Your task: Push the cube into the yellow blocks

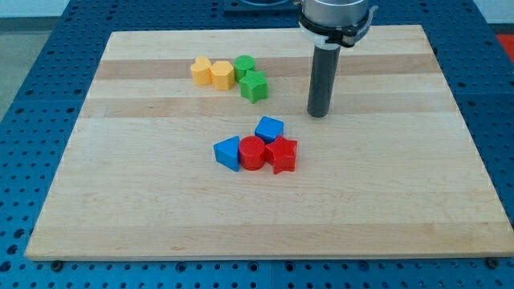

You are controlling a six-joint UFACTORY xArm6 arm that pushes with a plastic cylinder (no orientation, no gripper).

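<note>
A blue cube [270,128] sits near the board's middle, touching a red star block [282,154] and a red cylinder [252,152] below it. A blue triangular block [228,152] lies left of the red cylinder. Two yellow blocks [212,73] sit side by side at the upper left of centre, touching each other. My tip [319,115] is on the board up and to the right of the blue cube, a short gap away, touching no block.
A green cylinder [244,66] and a green star block [254,86] stand just right of the yellow blocks. The wooden board [120,201] rests on a blue perforated table [32,96].
</note>
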